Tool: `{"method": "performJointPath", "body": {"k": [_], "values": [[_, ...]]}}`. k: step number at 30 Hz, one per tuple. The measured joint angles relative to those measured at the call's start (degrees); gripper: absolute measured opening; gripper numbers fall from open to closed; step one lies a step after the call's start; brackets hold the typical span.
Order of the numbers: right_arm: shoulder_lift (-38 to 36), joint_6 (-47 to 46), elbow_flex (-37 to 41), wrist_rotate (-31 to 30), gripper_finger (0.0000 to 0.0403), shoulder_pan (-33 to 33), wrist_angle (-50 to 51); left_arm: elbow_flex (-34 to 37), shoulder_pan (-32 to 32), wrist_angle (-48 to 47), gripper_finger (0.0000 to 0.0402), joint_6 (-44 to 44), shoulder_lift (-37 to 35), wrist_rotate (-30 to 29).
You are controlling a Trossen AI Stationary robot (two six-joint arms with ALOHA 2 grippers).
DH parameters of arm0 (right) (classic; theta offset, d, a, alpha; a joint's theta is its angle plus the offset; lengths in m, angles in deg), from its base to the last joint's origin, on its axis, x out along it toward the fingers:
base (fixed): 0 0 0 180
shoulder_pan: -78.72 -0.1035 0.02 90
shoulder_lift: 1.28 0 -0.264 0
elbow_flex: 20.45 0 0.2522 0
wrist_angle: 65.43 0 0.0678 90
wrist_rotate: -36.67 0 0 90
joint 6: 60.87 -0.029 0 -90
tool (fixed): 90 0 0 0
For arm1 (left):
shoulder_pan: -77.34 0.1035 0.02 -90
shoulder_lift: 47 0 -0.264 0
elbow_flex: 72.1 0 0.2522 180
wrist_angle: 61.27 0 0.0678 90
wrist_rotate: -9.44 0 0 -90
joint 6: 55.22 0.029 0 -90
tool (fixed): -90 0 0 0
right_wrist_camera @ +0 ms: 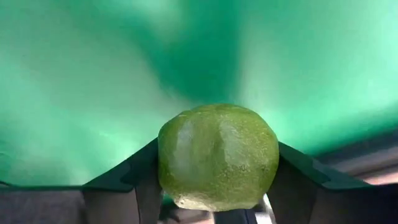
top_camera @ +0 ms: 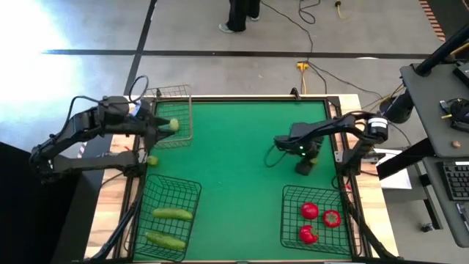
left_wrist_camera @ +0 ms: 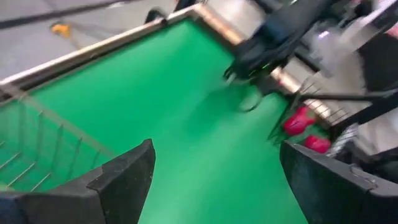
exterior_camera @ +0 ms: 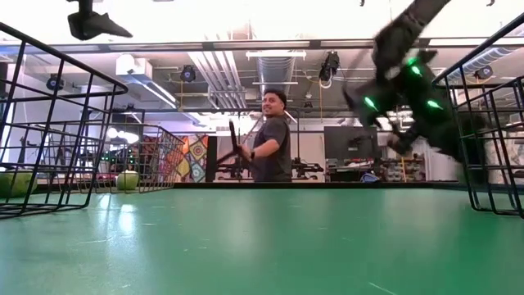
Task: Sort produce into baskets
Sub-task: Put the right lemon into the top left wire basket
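My right gripper (top_camera: 305, 167) hangs above the table's right middle, shut on a round yellow-green fruit (right_wrist_camera: 217, 157). It shows low over the table in the low view (exterior_camera: 405, 94). My left gripper (top_camera: 161, 126) is open and empty (left_wrist_camera: 214, 180) at the far-left wire basket (top_camera: 174, 94). A pale fruit (top_camera: 174, 125) lies in that basket just beyond its fingers. Another pale fruit (top_camera: 152, 160) lies at the table's left edge. The near-left basket (top_camera: 192, 185) holds two cucumbers (top_camera: 173, 214). The near-right basket (top_camera: 293, 192) holds three red pieces (top_camera: 310, 211). My right gripper pinches the round fruit's two opposite sides (right_wrist_camera: 166, 163) between its two fingers (right_wrist_camera: 134, 180). The fruit fills the gap between them. It is lifted clear of the green table.
The green table's middle (top_camera: 234, 161) lies bare between the arms. A person (exterior_camera: 270, 139) stands in the room beyond the table's far edge. A desk with equipment (top_camera: 440, 110) stands off the table's right side.
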Motion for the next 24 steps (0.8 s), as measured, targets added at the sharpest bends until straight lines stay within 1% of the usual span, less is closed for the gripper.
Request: {"method": "performJointPath", "body": {"k": [3, 8, 11, 16, 18, 21, 24], "values": [[-0.19, -0.35, -5.38, 0.02, 0.0213, -1.44, -5.88, 0.40, -1.35, -2.21, 0.0326, 0.04, 1.11, -0.90], [3.85, 0.93, -13.83, 0.02, 0.0213, -1.83, -18.35, 3.29, -7.40, 0.20, 0.0326, -2.31, 4.37, -1.65], [8.25, 2.79, -18.37, -0.04, 0.0213, -1.83, -24.71, 4.52, -13.56, 1.81, 0.0326, -3.92, 7.38, -5.55], [16.30, 3.37, -24.94, -0.02, 0.0218, -1.83, -34.79, 5.21, -24.58, 3.30, 0.0326, -7.76, 12.53, -16.10], [18.94, 4.03, -27.87, -0.02, 0.0226, -1.84, -37.42, 5.31, -28.17, 3.67, 0.0326, -10.28, 14.02, -19.05], [21.90, 5.75, -31.81, -0.04, 0.0246, -1.94, -39.06, 5.53, -31.69, 4.09, 0.0326, -13.81, 16.00, -21.01], [23.81, 7.53, -34.70, 0.00, 0.0273, -1.96, -38.87, 6.61, -32.77, 5.42, 0.0327, -16.37, 17.74, -21.65]]}}
